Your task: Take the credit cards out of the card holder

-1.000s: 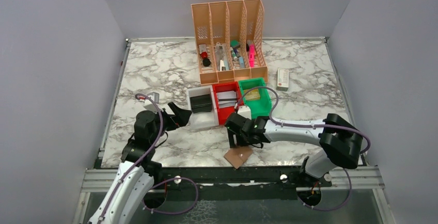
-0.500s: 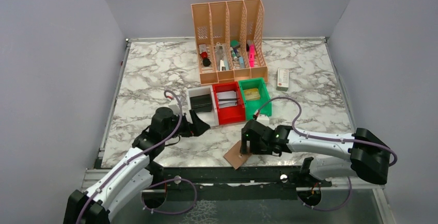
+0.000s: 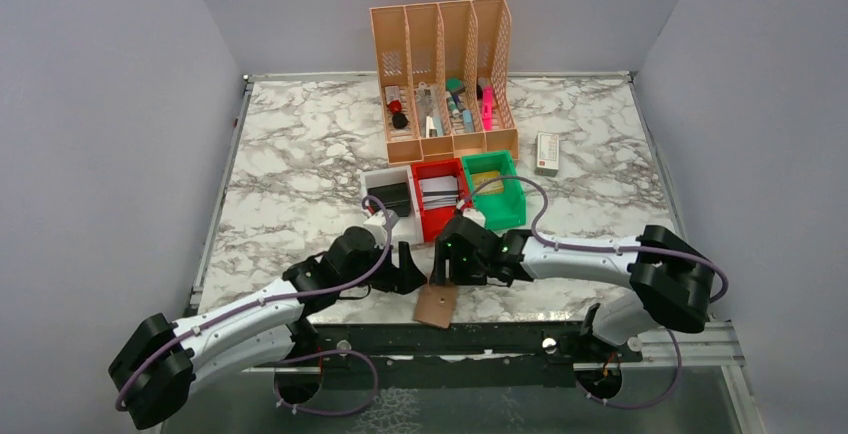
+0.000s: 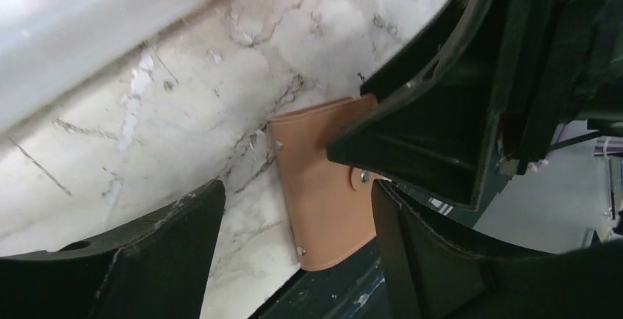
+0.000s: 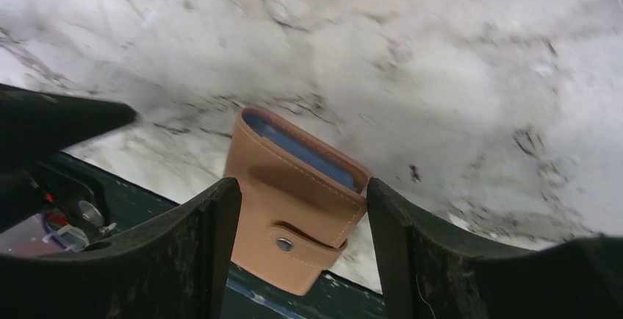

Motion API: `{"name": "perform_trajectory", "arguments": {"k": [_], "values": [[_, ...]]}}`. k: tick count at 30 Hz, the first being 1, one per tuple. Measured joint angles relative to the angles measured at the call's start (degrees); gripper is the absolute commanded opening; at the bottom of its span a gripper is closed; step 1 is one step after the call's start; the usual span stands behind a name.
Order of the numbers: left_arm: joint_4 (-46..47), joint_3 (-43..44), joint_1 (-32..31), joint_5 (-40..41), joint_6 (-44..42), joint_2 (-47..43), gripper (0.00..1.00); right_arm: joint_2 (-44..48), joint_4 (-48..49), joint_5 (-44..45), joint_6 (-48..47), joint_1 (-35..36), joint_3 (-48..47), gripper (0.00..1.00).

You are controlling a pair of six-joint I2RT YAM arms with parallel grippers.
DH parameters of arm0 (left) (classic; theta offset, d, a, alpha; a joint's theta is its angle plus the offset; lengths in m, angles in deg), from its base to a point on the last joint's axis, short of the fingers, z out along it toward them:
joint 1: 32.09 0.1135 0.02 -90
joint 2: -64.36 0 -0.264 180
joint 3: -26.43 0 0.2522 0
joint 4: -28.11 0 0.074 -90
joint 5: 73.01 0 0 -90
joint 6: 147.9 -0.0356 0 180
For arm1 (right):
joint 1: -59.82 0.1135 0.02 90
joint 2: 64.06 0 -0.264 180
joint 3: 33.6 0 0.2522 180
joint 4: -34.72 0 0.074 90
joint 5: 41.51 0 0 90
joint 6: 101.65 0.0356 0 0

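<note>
Holder (image 5: 275,187), tan stitched leather with snap strap, shows thin blue cards (image 5: 305,153) inside; left gripper (image 4: 294,190) gapes empty, right gripper (image 5: 303,184) holds the holder by its side edges.

Marble-pattern table (image 3: 300,144) enclosed on three sides by plain grey walls (image 3: 110,114); dark metal frame (image 3: 500,339) along near edge; even, diffuse lighting

Card holder (image 4: 322,205) at table (image 4: 294,47) edge; jaws apart.
</note>
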Motion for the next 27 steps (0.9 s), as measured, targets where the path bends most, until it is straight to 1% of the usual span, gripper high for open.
{"name": "perform_trajectory", "arguments": {"k": [4, 6, 10, 14, 20, 23, 27], "values": [[1.64, -2.95, -3.04, 1.38, 2.16, -1.01, 0.68, -2.73, -0.15, 0.33, -3.41, 0.00, -4.90, 0.68], [2.14, -4.39, -4.50, 1.90, 3.15, -1.27, 0.64, -2.75, -0.50, 0.48, -4.35, 0.00, -5.79, 0.69], [2.49, -5.46, -6.62, 3.26, 4.61, -0.63, 0.62, -1.22, -3.39, 2.23, -4.42, 0.00, -5.16, 0.70], [3.91, -5.46, -9.16, 5.20, 5.70, 1.68, 0.59, 3.45, -6.21, 3.02, -4.37, 0.46, -1.70, 0.70], [6.08, -3.32, -11.69, 7.65, 6.19, 8.50, 0.51, 5.53, -10.23, 5.27, -3.41, 5.25, -1.20, 0.67], [6.71, -2.12, -13.16, 9.09, 6.45, 11.04, 0.47, 4.81, -11.52, 6.36, -3.10, 7.48, -2.45, 0.66], [6.97, -1.84, -14.34, 10.95, 6.86, 11.89, 0.41, 2.23, -11.52, 7.21, -2.73, 9.55, -5.25, 0.65]]}}
